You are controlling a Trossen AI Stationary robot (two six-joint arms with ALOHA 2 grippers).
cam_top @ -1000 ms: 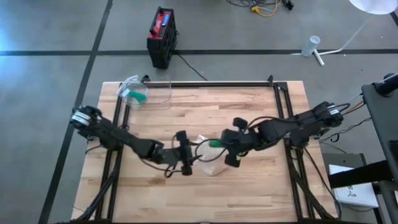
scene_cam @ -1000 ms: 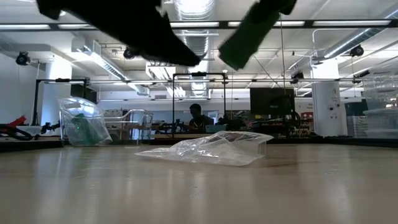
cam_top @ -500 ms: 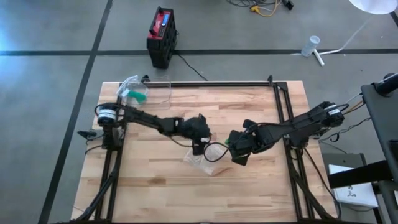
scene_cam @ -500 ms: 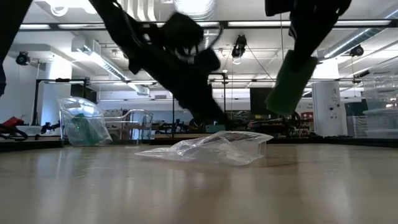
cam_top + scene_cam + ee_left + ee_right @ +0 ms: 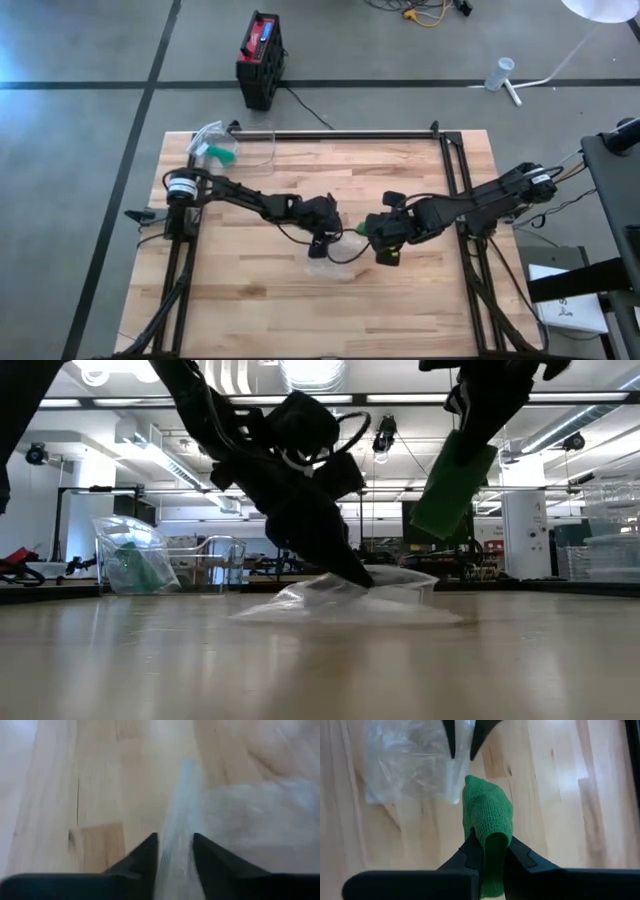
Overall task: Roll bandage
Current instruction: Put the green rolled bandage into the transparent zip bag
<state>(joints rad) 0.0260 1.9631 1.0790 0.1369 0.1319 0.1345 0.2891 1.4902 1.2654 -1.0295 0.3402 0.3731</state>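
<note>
- High view: my left gripper [image 5: 322,243] sits at table centre, fingers narrowed on the clear plastic bag's [image 5: 335,262] edge; bag lies on the wooden table [image 5: 420,310]
- My right gripper [image 5: 372,232], toward three o'clock, is clamped on the green bandage [image 5: 488,822], raised off the surface
- Low view: another bag [image 5: 132,557] near nine o'clock; ceiling lights [image 5: 590,398], shelving behind

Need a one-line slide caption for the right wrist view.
Right gripper shut on a green bandage, held above the wood table beside a clear plastic bag that the left gripper is closing on.
</note>
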